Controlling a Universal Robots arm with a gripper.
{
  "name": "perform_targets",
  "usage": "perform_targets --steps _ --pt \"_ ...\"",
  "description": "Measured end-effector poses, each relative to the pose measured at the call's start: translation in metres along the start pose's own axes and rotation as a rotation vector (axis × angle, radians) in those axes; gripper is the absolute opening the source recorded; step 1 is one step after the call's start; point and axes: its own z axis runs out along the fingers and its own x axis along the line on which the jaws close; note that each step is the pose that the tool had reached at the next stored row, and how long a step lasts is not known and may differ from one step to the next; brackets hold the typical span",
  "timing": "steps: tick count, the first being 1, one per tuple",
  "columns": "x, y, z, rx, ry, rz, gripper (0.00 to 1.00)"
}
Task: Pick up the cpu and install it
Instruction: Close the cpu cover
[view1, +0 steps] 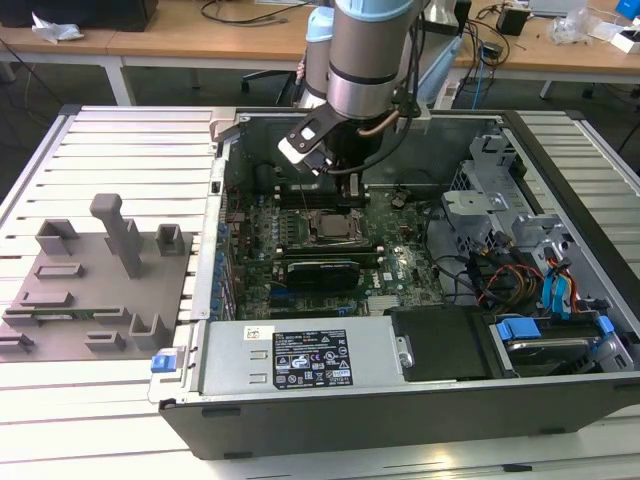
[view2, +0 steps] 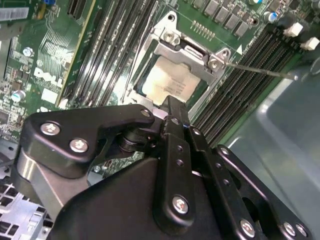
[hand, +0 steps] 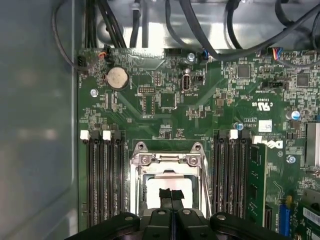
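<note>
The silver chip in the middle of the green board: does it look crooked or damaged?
Nothing stands out. The cpu lies flat, its edges parallel to the socket frame around it, with no visible tilt, chips or scratches. The gripper hangs directly over it with its fingers together.

cpu | pale silver square | flat within socket frame | seemingly seated

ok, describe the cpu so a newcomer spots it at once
Open case, green motherboard inside. Mid-board, a metal socket frame sits between black memory slots. The cpu is the flat pale square inside that frame; the slots are long and black.
</note>
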Motion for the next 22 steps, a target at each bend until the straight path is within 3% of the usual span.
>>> perform_targets --steps 6,20,22 --pt "-0.0007 -0.0025 0.0027 0.0000 0.0000 -0.004 0.11" --pt "-0.0007 -0.0286 0.0122 0.0000 -0.0001 -0.004 0.11" --pt "-0.0007 -0.0295 0.0123 0.0002 -0.0002 -0.004 0.11"
